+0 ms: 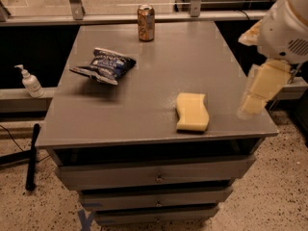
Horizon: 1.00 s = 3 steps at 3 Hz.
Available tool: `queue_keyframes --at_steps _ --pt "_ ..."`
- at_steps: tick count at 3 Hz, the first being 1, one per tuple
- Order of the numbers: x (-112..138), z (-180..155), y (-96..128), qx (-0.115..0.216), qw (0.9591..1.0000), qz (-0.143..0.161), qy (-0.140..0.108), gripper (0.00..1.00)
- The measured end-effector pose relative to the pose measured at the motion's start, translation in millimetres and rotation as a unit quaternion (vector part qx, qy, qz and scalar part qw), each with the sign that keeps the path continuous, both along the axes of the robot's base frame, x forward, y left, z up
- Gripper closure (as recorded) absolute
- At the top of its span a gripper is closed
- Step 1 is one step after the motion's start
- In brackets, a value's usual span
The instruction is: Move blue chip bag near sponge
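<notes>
The blue chip bag is my target, and it lies well back on the left half of the grey table, so I work up to it from the near side.

Closest to me, a blue tape cross marks the speckled floor, and a black rod lies on the floor beside the cabinet's left corner. Above the cross comes the stack of grey drawers under the tabletop (each with a small knob at its centre).

On the tabletop the sponge lies flat near the front edge, right of centre, pale yellow with wavy sides. Just beyond the right front corner hangs the gripper, cream-coloured and tilted down to the left from the white arm. It is apart from the sponge and has hold of neither the sponge nor the bag. It is spread fully open.

Farther back and across to the left is the bag itself, crumpled, its crimped ends pointing left and right, well apart from the sponge. A white pump bottle stands on the ledge left of the table. Farthest off, a gold-brown drink can stands upright at the back edge, near the middle.
</notes>
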State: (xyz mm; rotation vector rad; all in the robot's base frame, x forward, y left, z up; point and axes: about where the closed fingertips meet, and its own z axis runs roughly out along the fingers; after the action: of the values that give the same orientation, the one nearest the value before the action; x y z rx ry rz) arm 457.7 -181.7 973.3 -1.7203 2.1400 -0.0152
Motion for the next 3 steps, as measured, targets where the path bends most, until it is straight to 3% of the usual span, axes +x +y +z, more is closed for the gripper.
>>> queue_keyframes --at_steps 1,3 --pt "24 -4 64 0.058 0.9973 0.041 -0.019 0.0" --pt "67 -32 213 0.154 0.9769 0.136 -0.058 0.0"
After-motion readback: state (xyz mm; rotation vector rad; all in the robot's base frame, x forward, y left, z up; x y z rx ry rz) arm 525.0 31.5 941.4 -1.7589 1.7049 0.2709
